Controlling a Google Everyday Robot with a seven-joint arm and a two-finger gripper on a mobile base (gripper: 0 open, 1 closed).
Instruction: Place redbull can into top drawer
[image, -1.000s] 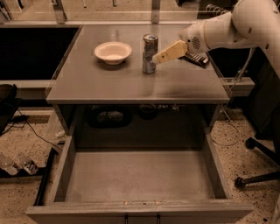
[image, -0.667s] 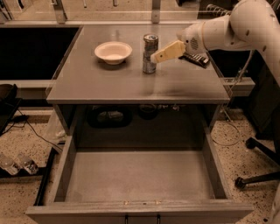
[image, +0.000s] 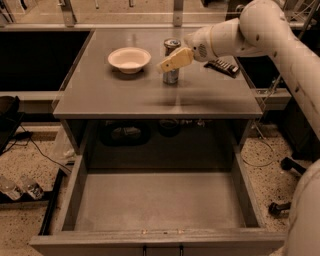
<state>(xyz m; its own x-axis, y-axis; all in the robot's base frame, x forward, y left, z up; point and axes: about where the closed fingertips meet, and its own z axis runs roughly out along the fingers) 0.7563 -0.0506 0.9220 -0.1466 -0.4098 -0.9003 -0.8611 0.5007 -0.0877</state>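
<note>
The redbull can (image: 172, 46) stands upright on the grey tabletop, right of a white bowl (image: 129, 59). My gripper (image: 169, 63) reaches in from the right on the white arm and sits at the can's mid-height, covering its middle from this view. I cannot tell whether it touches the can. The top drawer (image: 160, 205) is pulled open below the table's front edge, with a few dark items at its shadowed back.
A flat dark ribbed packet (image: 223, 66) lies on the tabletop (image: 125, 95) right of the can, under the arm. Cables and dark objects lie on the floor at left. A chair base (image: 280, 207) stands at right.
My gripper has moved left, from just right of the can to in front of its middle. The can, bowl and drawer have not moved.
</note>
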